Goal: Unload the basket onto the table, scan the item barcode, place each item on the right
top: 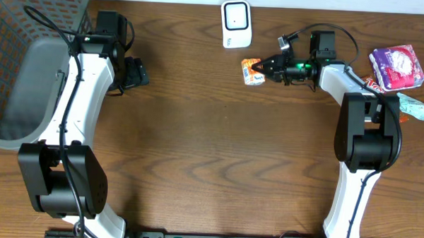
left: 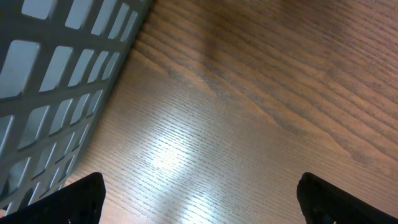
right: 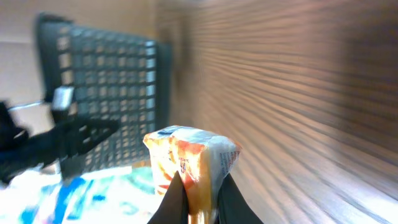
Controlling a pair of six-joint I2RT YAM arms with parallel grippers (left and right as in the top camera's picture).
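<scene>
The small orange packet (top: 251,72) is pinched by one edge in the right gripper (top: 265,66), whose jaws are shut on it, near the white scanner (top: 236,24). With so little wrapper gripped, the packet could be twisted loose when turned, or its barcode presented facing away. The left gripper (top: 137,72) is spread wide and empty beside the basket (top: 31,28).

Wood-grain table (top: 211,147), seemingly glossy
</scene>
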